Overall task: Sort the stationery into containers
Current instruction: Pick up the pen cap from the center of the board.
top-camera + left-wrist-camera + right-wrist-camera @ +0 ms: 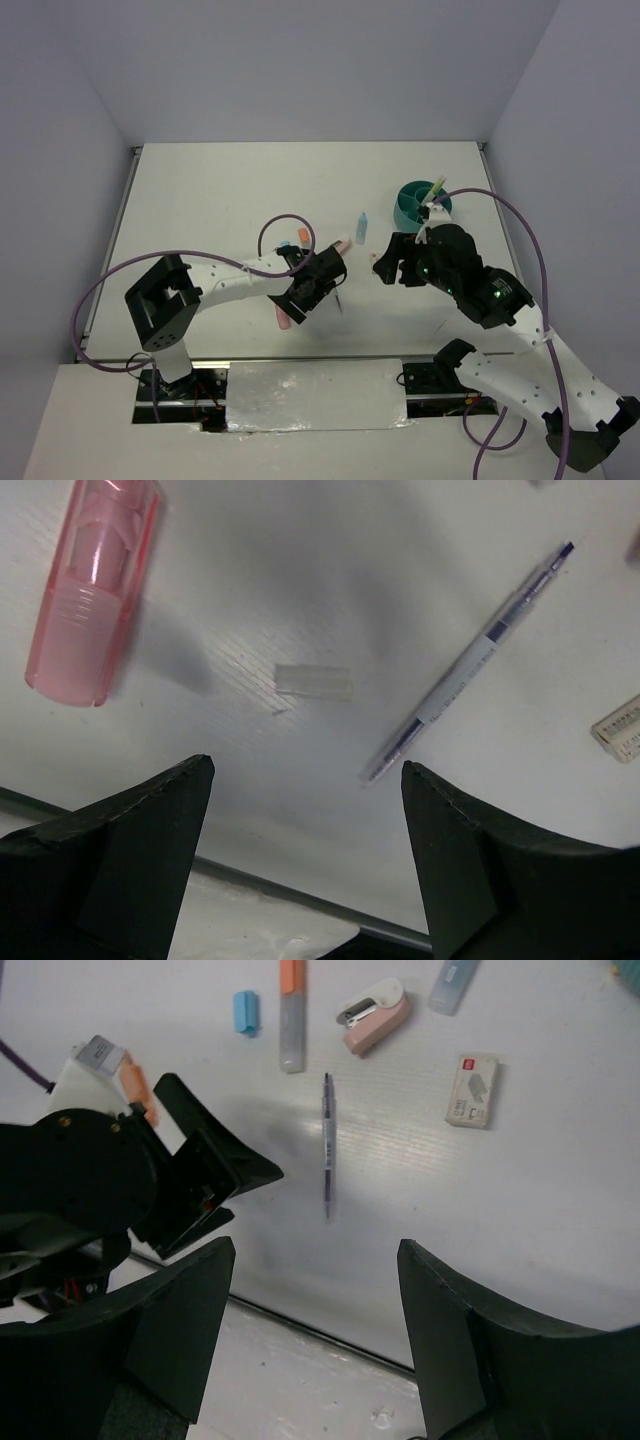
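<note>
White ribbed counter, round teal plastic organiser on its far right, yellow pen standing in it. Left pincer and right pincer close together mid-counter, both wide open, gripping nothing. Under them: translucent pink highlighter, thin clear pen, boxed eraser, small clear cap between highlighter and pen

Left arm and right arm alike: white link shells, black joint housings and bases, a purple cable looping off each, small green lights on the right wrist block, matte black wedge-shaped fingers.
</note>
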Motion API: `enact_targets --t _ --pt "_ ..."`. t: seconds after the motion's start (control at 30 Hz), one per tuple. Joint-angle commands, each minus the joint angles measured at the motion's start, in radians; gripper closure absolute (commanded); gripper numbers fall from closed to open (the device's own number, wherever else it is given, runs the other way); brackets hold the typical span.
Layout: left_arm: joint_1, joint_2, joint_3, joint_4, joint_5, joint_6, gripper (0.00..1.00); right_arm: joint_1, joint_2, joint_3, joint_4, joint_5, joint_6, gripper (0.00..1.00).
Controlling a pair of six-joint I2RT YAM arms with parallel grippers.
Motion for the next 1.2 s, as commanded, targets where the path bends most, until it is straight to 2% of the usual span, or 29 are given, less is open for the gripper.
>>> enact_targets --t 0.0,0.1,0.3,0.53,0.67,0.9,0.97,1.03,1.07,1.17 --pt "-0.002 -0.006 -0.013 0.035 -0.034 -0.336 0.12 -0.004 -0.052 -0.020 0.020 -0.098 -0.002 0.26" --pt "-0.010 0.008 0.007 -0.001 -0.065 -0.435 0.12 -0.004 -0.104 -0.040 -0.002 -0.147 -0.001 0.26" --pt "-0.025 0.077 0.085 -0.024 -0.097 -0.504 0.13 0.046 -0.173 -0.048 -0.077 -0.158 -0.024 0.26" --pt "-0.040 0.166 0.199 -0.108 -0.091 -0.435 0.17 0.083 -0.198 -0.034 -0.100 -0.159 -0.021 0.26" --pt "-0.044 0.196 0.283 -0.241 -0.091 -0.349 0.17 0.083 -0.204 -0.022 -0.107 -0.150 -0.030 0.26" --pt "-0.045 0.157 0.296 -0.352 -0.117 -0.196 0.16 0.083 -0.199 -0.022 -0.089 -0.141 -0.029 0.26" --pt "-0.044 0.120 0.238 -0.317 -0.135 -0.136 0.17 0.083 -0.189 -0.019 -0.081 -0.139 -0.027 0.26" --pt "-0.030 0.092 0.176 -0.136 -0.151 -0.035 0.18 0.083 -0.183 -0.016 -0.074 -0.135 -0.025 0.26" --pt "-0.010 0.083 0.136 -0.096 -0.145 0.041 0.20 0.083 -0.175 -0.014 -0.071 -0.135 -0.024 0.26" --pt "0.007 0.094 0.128 -0.056 -0.166 0.123 0.19 0.083 -0.160 -0.014 -0.066 -0.136 -0.016 0.26"
